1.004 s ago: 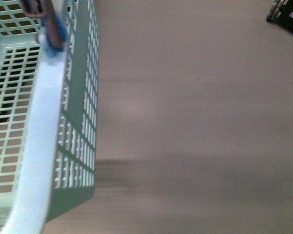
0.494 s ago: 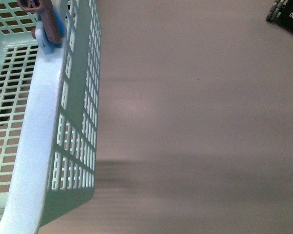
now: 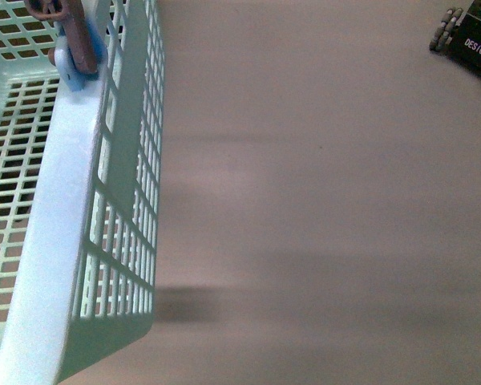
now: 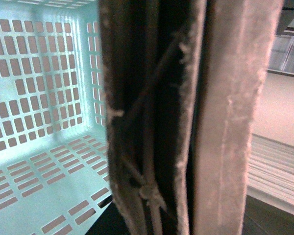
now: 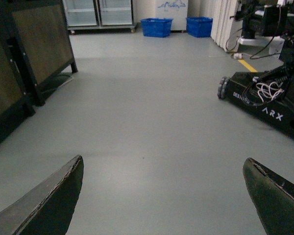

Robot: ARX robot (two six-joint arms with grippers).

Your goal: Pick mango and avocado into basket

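Note:
The light teal basket (image 3: 64, 241) hangs at the left of the front view, its lattice wall (image 3: 132, 160) above the floor. Its brown handles (image 3: 74, 36) rise from a blue pivot (image 3: 64, 60) on the rim. In the left wrist view the handles (image 4: 152, 98) fill the middle, bound by a zip tie (image 4: 149, 191), with the basket's empty slotted floor (image 4: 44, 166) behind. My left gripper is shut on the handles; its fingers do not show. My right gripper (image 5: 162, 164) is open over bare floor, holding nothing. Mango and avocado are out of view.
Grey floor (image 5: 147, 112) stretches ahead. A black ARX robot base (image 5: 267, 100) with cables stands to one side, also seen as a black base (image 3: 474, 42) in the front view. A dark cabinet (image 5: 32, 49), two blue baskets (image 5: 157, 27) and glass-door fridges (image 5: 98, 12) stand further off.
In the front view the basket has shifted slightly and its shadow on the floor has moved lower. The black base at top right shows a little more.

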